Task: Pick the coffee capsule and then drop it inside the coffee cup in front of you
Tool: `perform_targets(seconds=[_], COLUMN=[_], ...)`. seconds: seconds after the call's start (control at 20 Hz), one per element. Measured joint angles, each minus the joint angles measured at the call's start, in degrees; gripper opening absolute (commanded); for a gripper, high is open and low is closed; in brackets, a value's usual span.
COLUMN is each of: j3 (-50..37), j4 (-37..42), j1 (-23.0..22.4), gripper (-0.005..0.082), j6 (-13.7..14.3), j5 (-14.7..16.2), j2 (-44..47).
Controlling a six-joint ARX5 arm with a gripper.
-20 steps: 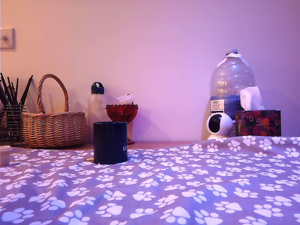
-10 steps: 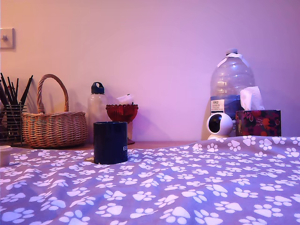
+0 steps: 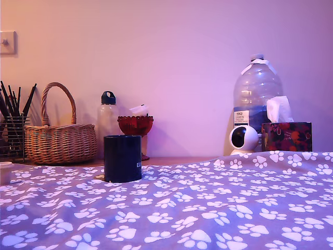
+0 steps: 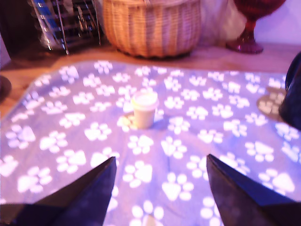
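The coffee capsule (image 4: 144, 109), a small pale cream pod, stands upright on the paw-print cloth (image 4: 70, 136) in the wrist view. It sits ahead of my gripper (image 4: 160, 160), whose two dark fingers are spread wide with nothing between them. The dark navy coffee cup (image 3: 122, 158) stands on the cloth in the exterior view's left half. Only its dark edge (image 4: 294, 94) shows in the wrist view, off to one side of the capsule. A pale object cut off at the exterior view's left edge (image 3: 4, 172) looks like the capsule. The arm does not show in the exterior view.
Behind the cloth stand a wicker basket (image 3: 60, 140), a wire holder of dark sticks (image 3: 13, 133), a clear bottle (image 3: 107, 122) and a red glass goblet (image 3: 135, 127). At the exterior view's right are a large water jug (image 3: 256, 99), a small white camera (image 3: 243, 139) and a tissue box (image 3: 286, 135).
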Motion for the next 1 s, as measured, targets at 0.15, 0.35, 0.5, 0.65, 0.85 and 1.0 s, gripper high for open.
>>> perform_targets(seconds=[0.15,0.35,0.5,0.65,0.85,1.0], j3=[1.49,5.64,7.74,10.36,12.85,14.91], j4=[1.01,2.29,3.96,4.04,4.37,4.79], j1=[0.0,0.0,0.0,0.0,0.0,0.02], gripper=[0.0553,0.0554,0.0559,0.0559,0.0559,0.0559], j6=[0.15,0.15,0.15,0.15,1.27,1.68], j5=[0.02,0.74,1.14,1.62,1.64,1.62], j2=[4.0,9.16,12.15,15.8,20.5,22.99])
